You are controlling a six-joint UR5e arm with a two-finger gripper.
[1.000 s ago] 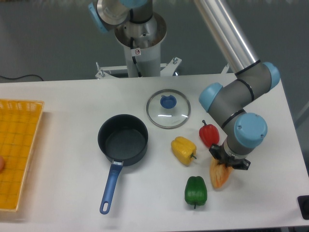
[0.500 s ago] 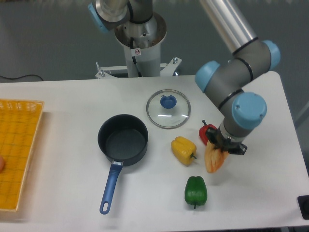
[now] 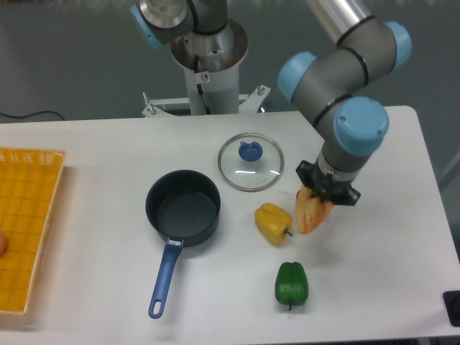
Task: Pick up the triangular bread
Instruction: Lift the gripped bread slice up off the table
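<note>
The triangular bread (image 3: 310, 214), an orange-tan wedge with a paler face, hangs point-down above the table. My gripper (image 3: 321, 196) is shut on its upper end, and the black fingers mostly hide behind the wrist. It hangs just right of the yellow bell pepper (image 3: 273, 223). The bread covers nearly all of the red pepper (image 3: 300, 194) behind it.
A green pepper (image 3: 291, 284) lies below the bread near the front. A dark pot with a blue handle (image 3: 182, 207) sits mid-table, and a glass lid (image 3: 251, 161) lies behind the peppers. A yellow basket (image 3: 25, 225) stands at the left edge.
The gripper has risen and moved left and back with the bread, lifting it off the table from beside the green pepper to in front of the red pepper.
</note>
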